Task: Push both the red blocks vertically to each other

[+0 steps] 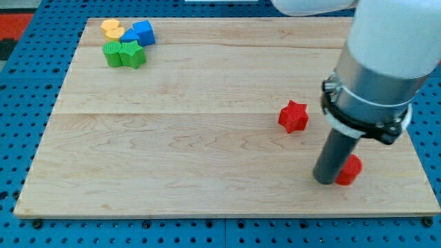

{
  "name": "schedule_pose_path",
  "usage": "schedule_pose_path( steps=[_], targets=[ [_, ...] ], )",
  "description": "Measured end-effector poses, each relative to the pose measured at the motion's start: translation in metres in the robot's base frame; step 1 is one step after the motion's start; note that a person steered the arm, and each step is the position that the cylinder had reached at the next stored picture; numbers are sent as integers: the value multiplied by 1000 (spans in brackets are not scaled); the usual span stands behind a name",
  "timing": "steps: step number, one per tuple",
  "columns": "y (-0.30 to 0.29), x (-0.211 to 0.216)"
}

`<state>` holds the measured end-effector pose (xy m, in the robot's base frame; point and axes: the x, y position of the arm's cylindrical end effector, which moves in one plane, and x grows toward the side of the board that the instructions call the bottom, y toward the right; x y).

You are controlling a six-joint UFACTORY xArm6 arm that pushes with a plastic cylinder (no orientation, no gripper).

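A red star block (293, 116) lies on the wooden board at the view's right of centre. A second red block (350, 170), rounded in shape, lies below and to the right of it, partly hidden by my rod. My tip (326, 180) rests on the board touching the left side of that second red block, below and to the right of the red star.
At the view's top left sits a cluster: a yellow block (112, 29), a blue block (141, 32), a green block (112, 54) and a green star (132, 55). The board's right edge (422, 165) is close to the lower red block.
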<state>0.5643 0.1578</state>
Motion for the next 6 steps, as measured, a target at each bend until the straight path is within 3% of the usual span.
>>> schedule_pose_path(
  steps=[1,2,3,5,6],
  targets=[
    [4,22],
    [62,34],
    [91,15],
    [-9,-32],
    [3,1]
  ],
)
